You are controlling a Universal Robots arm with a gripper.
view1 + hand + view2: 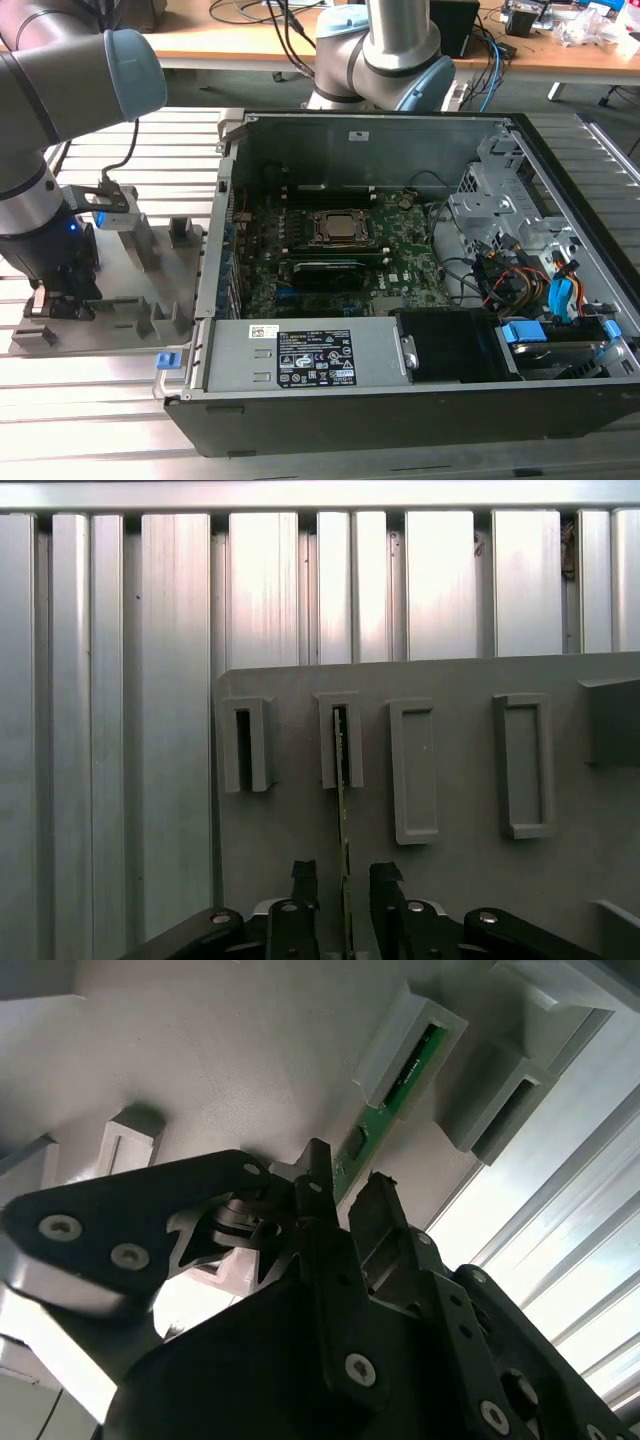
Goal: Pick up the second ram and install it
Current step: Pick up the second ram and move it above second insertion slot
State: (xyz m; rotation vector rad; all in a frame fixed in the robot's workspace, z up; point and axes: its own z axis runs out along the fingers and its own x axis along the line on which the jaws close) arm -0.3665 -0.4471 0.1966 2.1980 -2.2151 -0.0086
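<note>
Fingers (305, 875) of my gripper (345, 878) stand apart astride the second ram (341, 780), propped upright in its grey fixture (460, 780) for grasping.

Table (120, 730) — bare aluminium slats, brushed, with a soft sheen and long grooves.

Fixture (460, 880): grey plastic, matt, smooth on the flats.

Second ram (385, 1110): green lacquered board with a slight gloss; its small dark chip is matt.

Gripper (348, 1175): black and matt, metal or plastic not clear, with bright steel screw heads.

Arm (60, 90): grey satin tube. Its joint cap (135, 70) is pale blue plastic, smooth and faintly glossy.

Computer case (400, 140) — dull bare sheet metal inside, black matt paint outside.

Desk (250, 45) behind: wood-look top, smooth.
</note>
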